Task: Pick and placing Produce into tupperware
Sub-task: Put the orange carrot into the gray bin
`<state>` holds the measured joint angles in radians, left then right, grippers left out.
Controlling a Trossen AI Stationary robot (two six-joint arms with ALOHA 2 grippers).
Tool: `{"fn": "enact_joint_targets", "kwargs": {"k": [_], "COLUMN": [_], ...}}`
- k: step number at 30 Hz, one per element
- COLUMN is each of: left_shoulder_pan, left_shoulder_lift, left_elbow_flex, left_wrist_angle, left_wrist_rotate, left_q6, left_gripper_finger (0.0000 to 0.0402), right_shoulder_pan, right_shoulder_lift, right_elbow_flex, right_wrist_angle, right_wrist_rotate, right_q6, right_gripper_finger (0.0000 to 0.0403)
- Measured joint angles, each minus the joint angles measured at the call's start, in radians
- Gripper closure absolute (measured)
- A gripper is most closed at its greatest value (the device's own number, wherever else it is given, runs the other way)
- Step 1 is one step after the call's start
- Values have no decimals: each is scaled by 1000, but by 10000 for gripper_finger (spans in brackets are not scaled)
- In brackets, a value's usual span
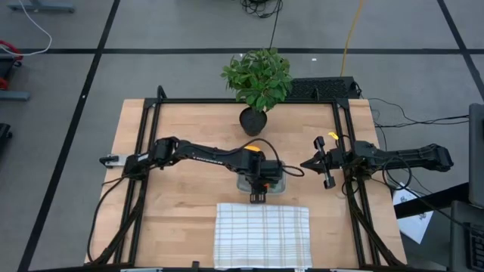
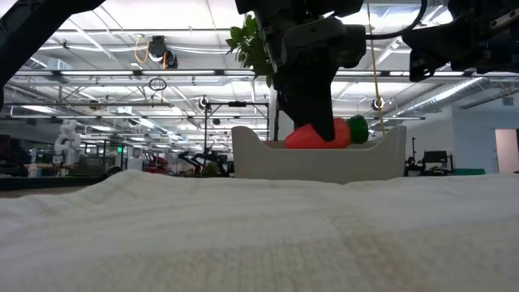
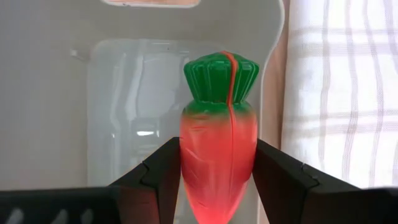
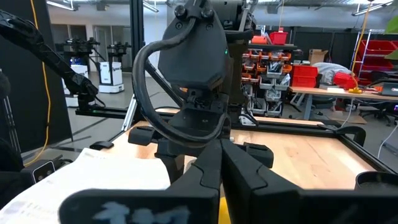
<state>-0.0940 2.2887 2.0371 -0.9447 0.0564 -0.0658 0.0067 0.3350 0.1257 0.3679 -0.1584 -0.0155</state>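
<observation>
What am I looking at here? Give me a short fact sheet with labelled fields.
Scene: wooden table with two robot arms
Left gripper: over the tupperware, shut on the carrot
Carrot: orange with a green top, between the two fingers, at the height of the tupperware's walls in the low view
Right gripper: shut, holding nothing, waiting to the right of the tupperware
Cloth: white checked, beside the tupperware at the table's near edge
Plant: potted, at the far edge
Banana, lemon: cannot be made out
</observation>
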Motion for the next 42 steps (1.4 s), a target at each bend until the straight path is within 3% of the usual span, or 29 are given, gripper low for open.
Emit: {"fn": "enact_joint_targets", "kwargs": {"k": [11,42], "left_shoulder_pan": [0,10], "left_shoulder_lift": [-1,-1], "left_elbow_flex": [-87,-87], "left_wrist_angle": [56,-2], "left_wrist_rotate": [4,29], "left_q6": [-49,-83], "left_gripper_finger": [227,227], "right_shoulder_pan": [0,0], "right_shoulder_lift": [0,0], "right_elbow_flex": [0,0], "right_wrist_angle": [-5,-6], "right_wrist_rotate": [0,0], "right_q6": [0,0], "right_gripper_finger": [403,403]}}
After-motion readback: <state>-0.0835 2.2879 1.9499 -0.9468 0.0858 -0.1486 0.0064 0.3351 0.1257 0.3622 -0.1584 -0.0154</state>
